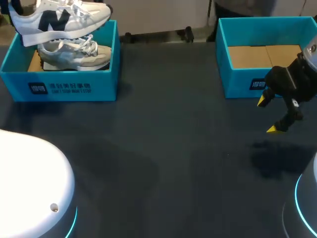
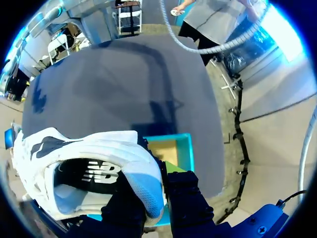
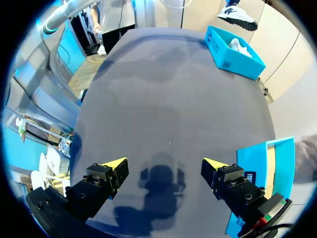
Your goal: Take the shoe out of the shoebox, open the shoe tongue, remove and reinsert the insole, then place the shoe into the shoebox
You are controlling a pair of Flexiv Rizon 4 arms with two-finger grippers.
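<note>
We count two white sneakers, the raised sneaker [image 1: 59,20] and the boxed sneaker [image 1: 74,53]. We count two teal shoeboxes as well, the left shoebox [image 1: 20,79] and the right shoebox [image 1: 240,82].

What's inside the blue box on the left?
A pale shoe lies inside the blue box. The lifted shoe above hides the box's back part.

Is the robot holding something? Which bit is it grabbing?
The left pincer holds a white shoe by its heel rim, above the blue box. The right pincer is open and empty.
</note>
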